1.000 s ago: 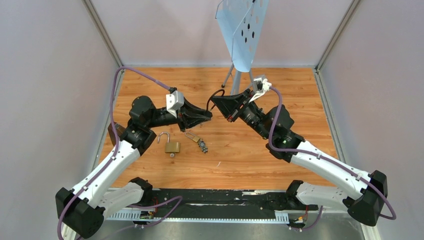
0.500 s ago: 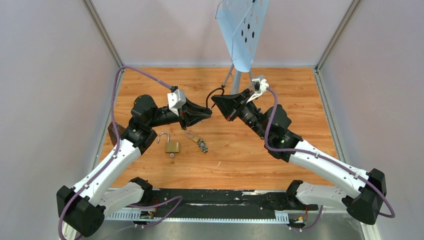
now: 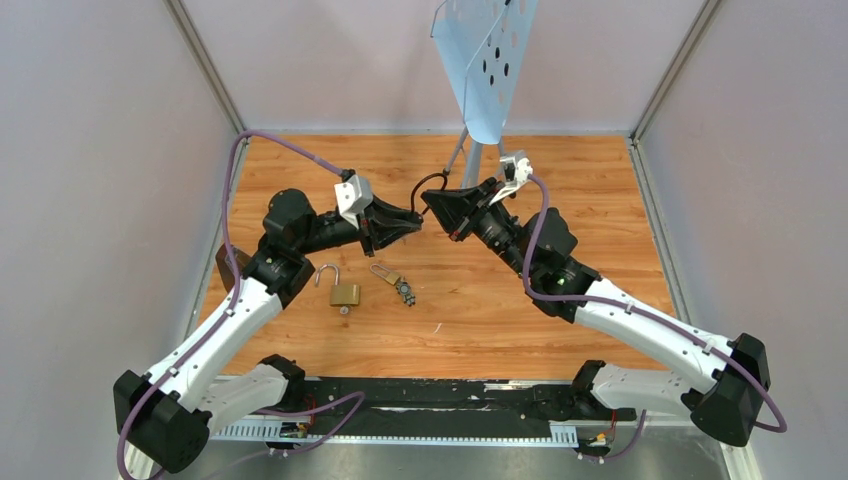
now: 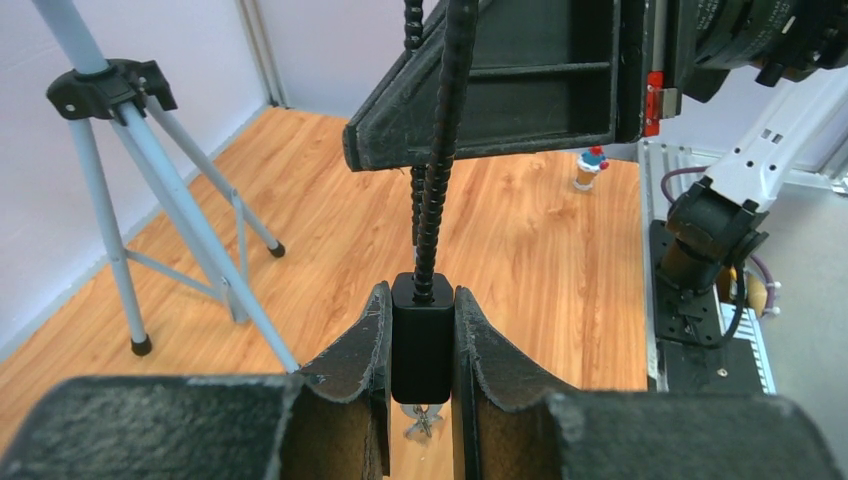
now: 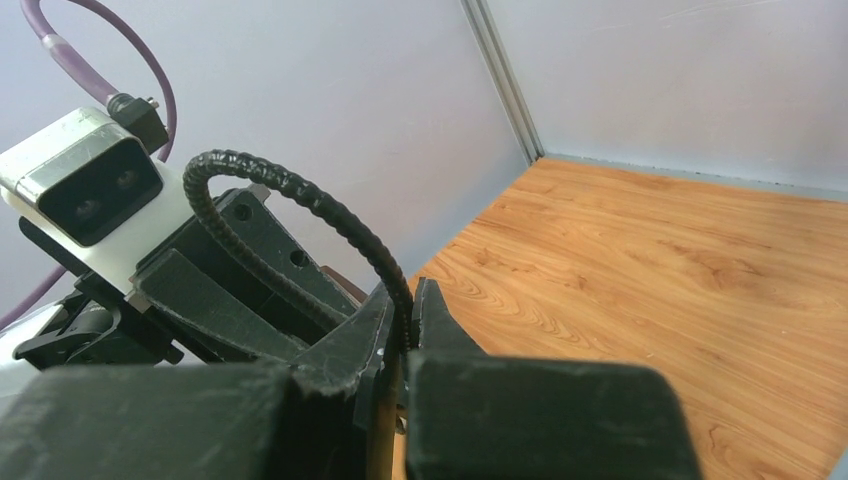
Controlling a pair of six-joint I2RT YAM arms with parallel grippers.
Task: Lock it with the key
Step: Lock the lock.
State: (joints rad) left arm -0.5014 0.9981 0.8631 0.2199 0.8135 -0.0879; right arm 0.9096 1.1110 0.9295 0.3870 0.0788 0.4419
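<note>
A brass padlock (image 3: 345,294) with its shackle open lies on the wooden table, left of centre. The tiny silver key (image 3: 344,310) sits in the padlock's keyhole, apart from both grippers. My left gripper (image 3: 414,222) (image 4: 421,300) is raised above the table and shut on a black block (image 4: 421,345) at the end of a ribbed black cord (image 4: 436,170). Small silver metal bits (image 4: 422,420) show below the block; I cannot tell what they are. My right gripper (image 3: 430,200) (image 5: 403,300) faces it tip to tip and is shut on the same cord (image 5: 300,195).
A key bunch with a brass piece and a dark fob (image 3: 395,283) lies right of the padlock. A tripod holding a blue perforated panel (image 3: 485,60) stands at the back centre; its legs (image 4: 180,210) are near the left gripper. Walls close in three sides.
Both grippers have crept a little toward the back of the table, still holding the block and cord. The padlock, key and bunch have not moved.
</note>
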